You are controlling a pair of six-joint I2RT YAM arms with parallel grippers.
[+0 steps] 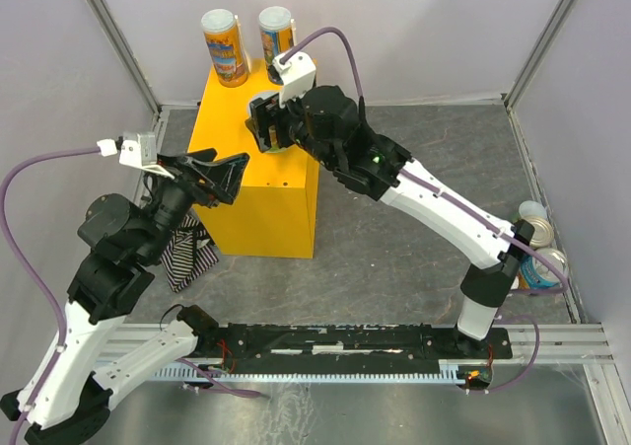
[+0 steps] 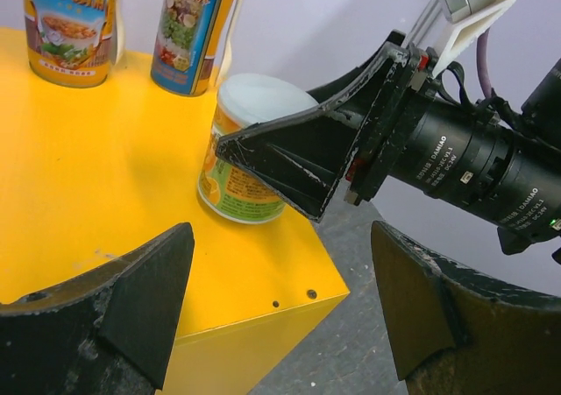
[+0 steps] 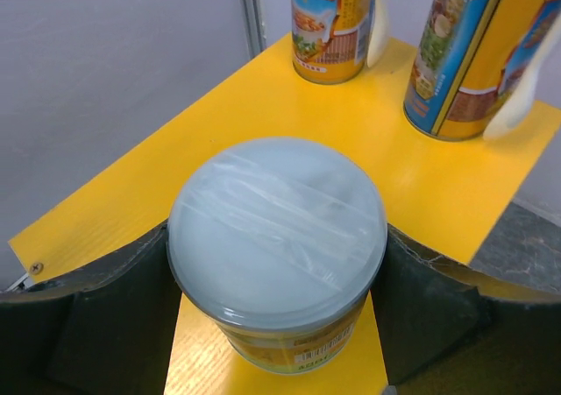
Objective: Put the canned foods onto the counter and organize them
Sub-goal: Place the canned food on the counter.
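My right gripper (image 3: 276, 312) clasps a squat white-lidded orange can (image 3: 276, 224) on the smooth yellow box bench (image 3: 447, 189); left gripper (image 2: 280, 272) released.

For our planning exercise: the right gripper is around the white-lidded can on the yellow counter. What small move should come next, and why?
Probably open the right gripper and let go: the white-lidded can seems to stand upright on the counter, fingers pressing both sides, near the two tall cans.
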